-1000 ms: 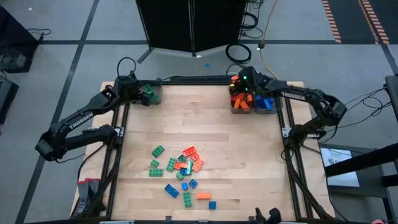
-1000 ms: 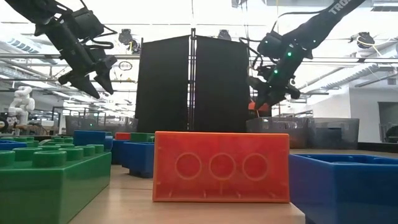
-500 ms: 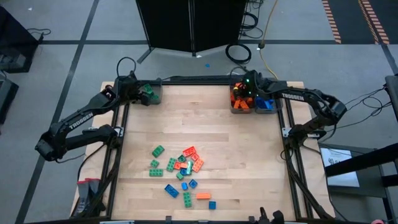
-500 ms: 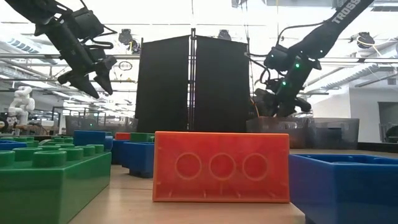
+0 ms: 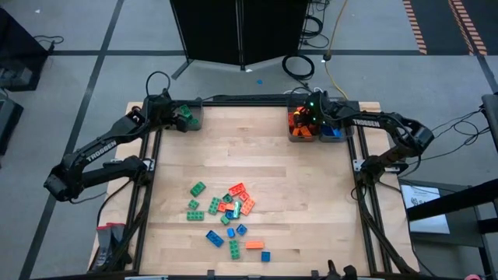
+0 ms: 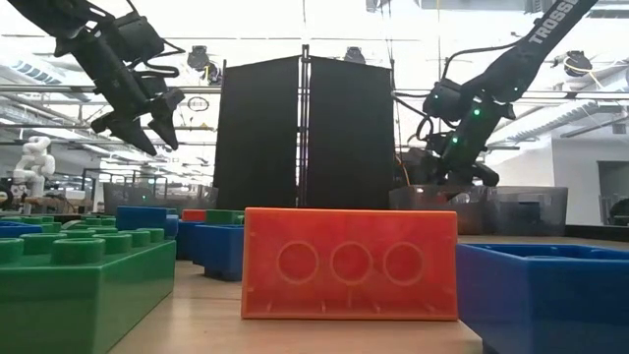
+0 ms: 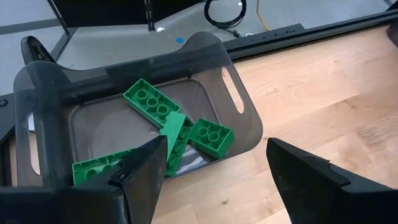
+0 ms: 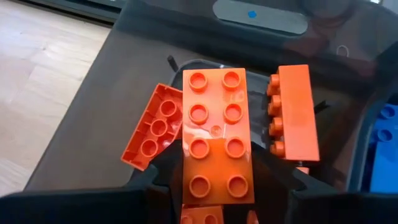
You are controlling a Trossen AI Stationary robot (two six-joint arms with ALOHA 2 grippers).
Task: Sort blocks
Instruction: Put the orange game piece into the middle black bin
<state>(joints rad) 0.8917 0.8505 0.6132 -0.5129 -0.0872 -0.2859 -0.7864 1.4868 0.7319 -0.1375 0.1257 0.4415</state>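
Nearest the low camera stand three blocks on the table (image 5: 311,202): a green one (image 6: 84,285), an orange three-stud one (image 6: 350,264) and a blue one (image 6: 550,295), with more blue behind. From above, the loose pile (image 5: 226,218) of green, orange and blue blocks lies on the near half of the wood, well apart from the bins. At the far left corner the left gripper (image 5: 173,115) hangs above the green bin (image 7: 239,106), fingers (image 7: 146,174) spread with nothing between them; several green blocks (image 7: 152,104) lie inside. At the far right corner the right gripper (image 5: 310,117) sits low over the orange bin (image 8: 93,112), its fingers pinching an orange eight-stud block (image 8: 214,140) at the near end, with two other orange blocks lying either side of it on the bin floor. The blue bin (image 5: 331,131) stands just beside, holding blue blocks (image 8: 382,149). A black panel (image 6: 305,133) rises beyond the table.
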